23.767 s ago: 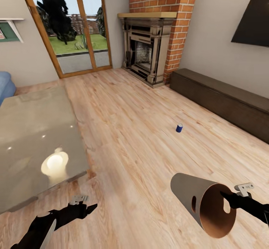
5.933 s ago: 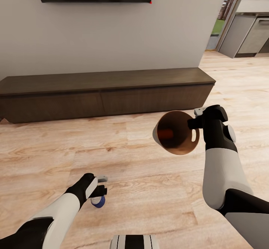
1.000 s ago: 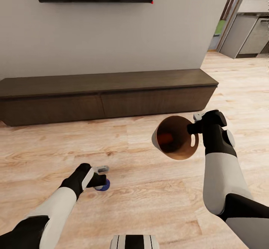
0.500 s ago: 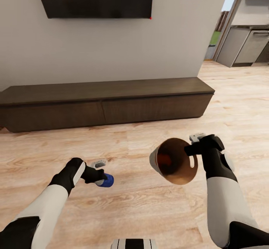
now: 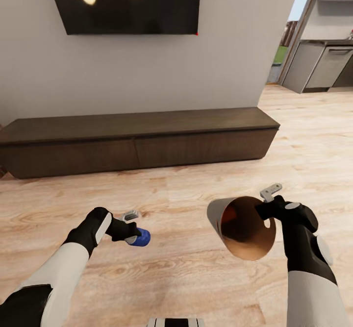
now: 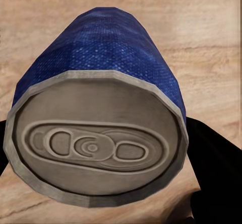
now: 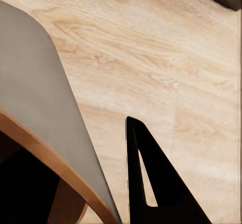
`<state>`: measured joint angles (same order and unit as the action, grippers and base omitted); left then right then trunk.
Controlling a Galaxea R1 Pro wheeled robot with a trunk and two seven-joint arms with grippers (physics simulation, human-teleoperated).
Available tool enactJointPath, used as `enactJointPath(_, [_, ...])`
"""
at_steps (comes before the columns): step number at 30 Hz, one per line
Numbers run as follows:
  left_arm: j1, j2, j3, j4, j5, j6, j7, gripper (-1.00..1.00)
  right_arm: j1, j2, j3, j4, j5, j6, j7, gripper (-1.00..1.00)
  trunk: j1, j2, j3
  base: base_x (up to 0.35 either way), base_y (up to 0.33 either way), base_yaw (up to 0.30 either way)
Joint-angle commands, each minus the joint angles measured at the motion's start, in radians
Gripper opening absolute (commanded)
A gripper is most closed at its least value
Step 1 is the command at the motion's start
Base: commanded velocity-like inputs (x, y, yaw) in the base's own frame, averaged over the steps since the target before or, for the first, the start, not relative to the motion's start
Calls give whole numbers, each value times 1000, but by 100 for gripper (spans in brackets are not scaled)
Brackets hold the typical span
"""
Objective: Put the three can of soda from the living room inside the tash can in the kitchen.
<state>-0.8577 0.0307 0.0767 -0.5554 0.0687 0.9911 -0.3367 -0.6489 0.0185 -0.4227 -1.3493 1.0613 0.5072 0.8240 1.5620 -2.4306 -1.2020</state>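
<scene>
— Can: dark blue, clenched in my left pincer above the floor.
— Right pincer grips the trash can rim; tilt its mouth up before dropping.

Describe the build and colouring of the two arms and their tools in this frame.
Both arms have glossy white forearm shells with black segments towards the elbow and black wrist housings. The left tool and right tool each carry a small pale grey bracket beside dark fingers. In the right wrist view a finger is a black tapered blade with a slot. No cables or markings visible.
</scene>
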Motion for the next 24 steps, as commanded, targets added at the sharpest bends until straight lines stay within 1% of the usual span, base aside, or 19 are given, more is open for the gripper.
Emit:
enactJointPath(1, [6,-6,-6,6,-1,-6,6,-100,-6,6,-6,6,-6,-6,-5,-100,0,0,0,0,0,0])
enactJointPath(2, [12,-12,-12,12,-5,-11,12,-100,-11,11,-12,11,-4,-5,-13,-100,0,0,0,0,0,0])
enactJointPath(3, [17,-17,-18,17,-7,-17,18,-100,-17,17,-6,17,-5,-2,-22,-100,0,0,0,0,0,0])
enactJointPath(4, [17,-19,-24,23,-7,-22,25,-100,-22,23,-4,23,-1,-1,-30,-100,0,0,0,0,0,0])
enactJointPath(9, [17,-19,-53,52,-7,-52,56,-100,-49,51,-4,51,-10,18,-69,-100,0,0,0,0,0,0])
enactJointPath(11, [17,-19,-64,63,-7,-63,68,-100,-52,53,-4,63,-11,23,-69,-100,0,0,0,0,0,0])
enactJointPath(15, [17,-19,-87,77,-7,-85,68,-100,-52,53,-4,88,-15,23,-69,-100,0,0,0,0,0,0])
enactJointPath(19, [17,-19,-89,77,-7,-107,68,-100,-52,53,-4,112,-15,23,-69,-100,0,0,0,0,0,0])
enactJointPath(20, [11,-14,-83,71,-8,-113,62,-100,-46,47,2,119,-15,28,-66,-100,0,0,0,0,0,0])
enactJointPath(21, [5,-8,-89,65,-9,-107,57,-100,-44,53,8,114,-18,36,-63,-100,0,0,0,0,0,0])
enactJointPath(22, [-1,-2,-95,60,-9,-101,53,-100,-49,59,14,111,-2,40,-60,-100,0,0,0,0,0,0])
enactJointPath(24, [-12,9,-106,48,-11,-90,43,-100,-60,70,25,101,13,44,-55,-100,0,0,0,0,0,0])
